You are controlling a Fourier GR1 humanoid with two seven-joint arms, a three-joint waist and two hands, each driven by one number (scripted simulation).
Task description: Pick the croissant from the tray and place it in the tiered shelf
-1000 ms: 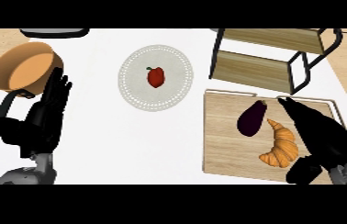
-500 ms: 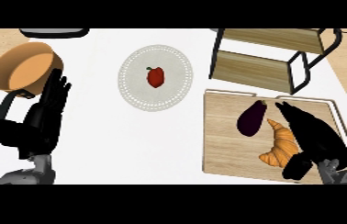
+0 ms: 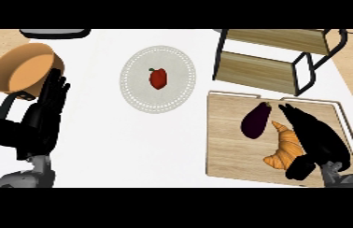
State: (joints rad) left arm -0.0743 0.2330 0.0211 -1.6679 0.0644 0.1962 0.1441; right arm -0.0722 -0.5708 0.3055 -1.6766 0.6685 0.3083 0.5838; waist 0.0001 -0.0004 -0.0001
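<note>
A golden croissant (image 3: 285, 149) lies on the wooden tray (image 3: 231, 147) at the right, beside a dark purple eggplant (image 3: 256, 121). My right hand (image 3: 316, 137) lies over the croissant's right side, fingers straight and pointing up the tray, thumb down by the croissant's lower end. It is open and curls round nothing. The tiered shelf (image 3: 276, 59) with wooden boards and a black frame stands just beyond the tray. My left hand (image 3: 47, 111) rests open at the left edge, fingers up.
A white round plate (image 3: 157, 105) in the middle carries a red pepper (image 3: 158, 77). An orange bowl (image 3: 27, 68) sits at the far left above my left hand. A dark object (image 3: 55, 33) shows at the top left edge.
My right hand has slid left and down over the tray, closing onto the croissant's right side. The left hand and all objects have stayed put.
</note>
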